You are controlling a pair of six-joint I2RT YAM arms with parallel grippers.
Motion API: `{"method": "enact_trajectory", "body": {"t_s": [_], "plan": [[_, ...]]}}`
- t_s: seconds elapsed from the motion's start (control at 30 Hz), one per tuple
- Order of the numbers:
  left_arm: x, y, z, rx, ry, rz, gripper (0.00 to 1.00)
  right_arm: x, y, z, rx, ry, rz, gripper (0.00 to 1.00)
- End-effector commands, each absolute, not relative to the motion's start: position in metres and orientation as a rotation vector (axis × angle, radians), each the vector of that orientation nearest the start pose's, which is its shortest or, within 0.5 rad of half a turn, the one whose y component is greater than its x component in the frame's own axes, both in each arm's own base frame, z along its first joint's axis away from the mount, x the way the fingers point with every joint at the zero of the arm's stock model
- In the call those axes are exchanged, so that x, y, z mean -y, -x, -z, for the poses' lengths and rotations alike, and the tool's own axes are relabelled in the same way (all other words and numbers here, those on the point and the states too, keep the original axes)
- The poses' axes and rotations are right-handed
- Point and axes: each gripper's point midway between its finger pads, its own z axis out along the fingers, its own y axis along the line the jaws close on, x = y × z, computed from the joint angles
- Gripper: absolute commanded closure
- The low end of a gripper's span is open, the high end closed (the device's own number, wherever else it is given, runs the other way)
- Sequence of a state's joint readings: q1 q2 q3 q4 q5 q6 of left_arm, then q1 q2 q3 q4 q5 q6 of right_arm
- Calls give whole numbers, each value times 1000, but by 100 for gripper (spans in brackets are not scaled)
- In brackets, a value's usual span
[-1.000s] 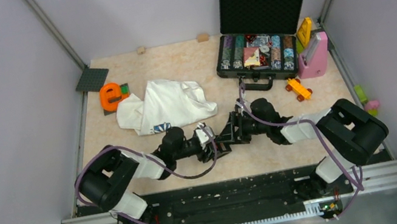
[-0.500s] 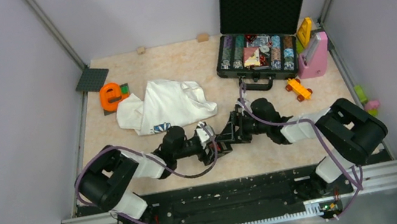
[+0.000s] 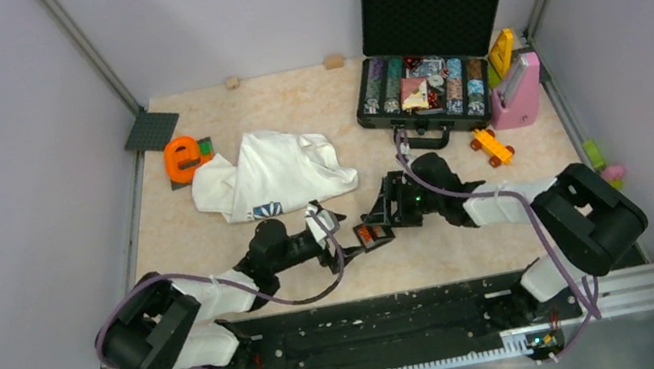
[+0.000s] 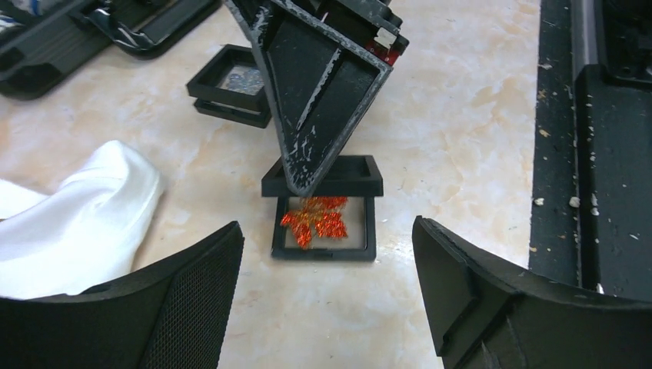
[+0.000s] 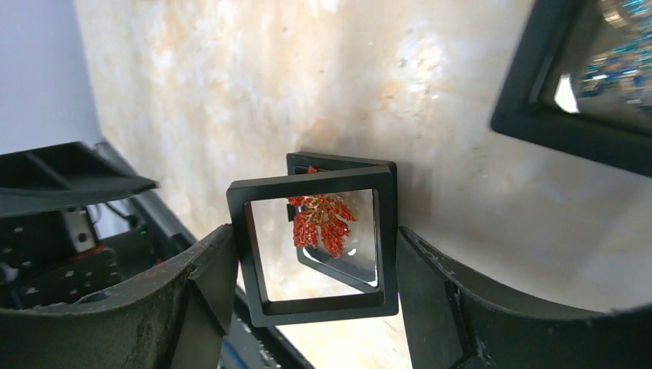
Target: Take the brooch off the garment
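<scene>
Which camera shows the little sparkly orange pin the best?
The right wrist view: the brooch shows through the clear window of the black frame, close and sharp. The left wrist view shows it smaller, its top hidden. From the top view it is only an orange speck.

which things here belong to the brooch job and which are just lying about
Job:
- brooch, inside a black frame box
- white shirt
- right end effector, gripping the box's upper frame
- left end effector, open

Lying about:
- chip case
- orange letter toy
- orange toy car
- grey baseplate
- pink object
</scene>
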State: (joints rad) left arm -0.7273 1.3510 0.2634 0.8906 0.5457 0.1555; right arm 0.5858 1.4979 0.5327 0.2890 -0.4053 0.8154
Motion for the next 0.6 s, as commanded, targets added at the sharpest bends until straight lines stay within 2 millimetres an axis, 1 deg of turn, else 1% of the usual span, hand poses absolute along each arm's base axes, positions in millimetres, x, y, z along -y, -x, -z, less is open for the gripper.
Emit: {"method": "enact_trajectory", "body": {"t_s": [0.0,0.17,0.37,0.57], "plan": [[285,-212,-120,-1383,-1035,816,16,-240,-252,-44,-2497,-24,-866,46],[279,-216,-126,-1381,-982,784,16,-215,-257,-43,-2520,-12,-662,46],[276,-217,-132,-1365,-951,777,15,-181,-261,-40,-2537,-22,-423,45],[271,-220,-134,-1364,-929,746,15,-162,-265,-38,-2531,-31,-280,45]]}}
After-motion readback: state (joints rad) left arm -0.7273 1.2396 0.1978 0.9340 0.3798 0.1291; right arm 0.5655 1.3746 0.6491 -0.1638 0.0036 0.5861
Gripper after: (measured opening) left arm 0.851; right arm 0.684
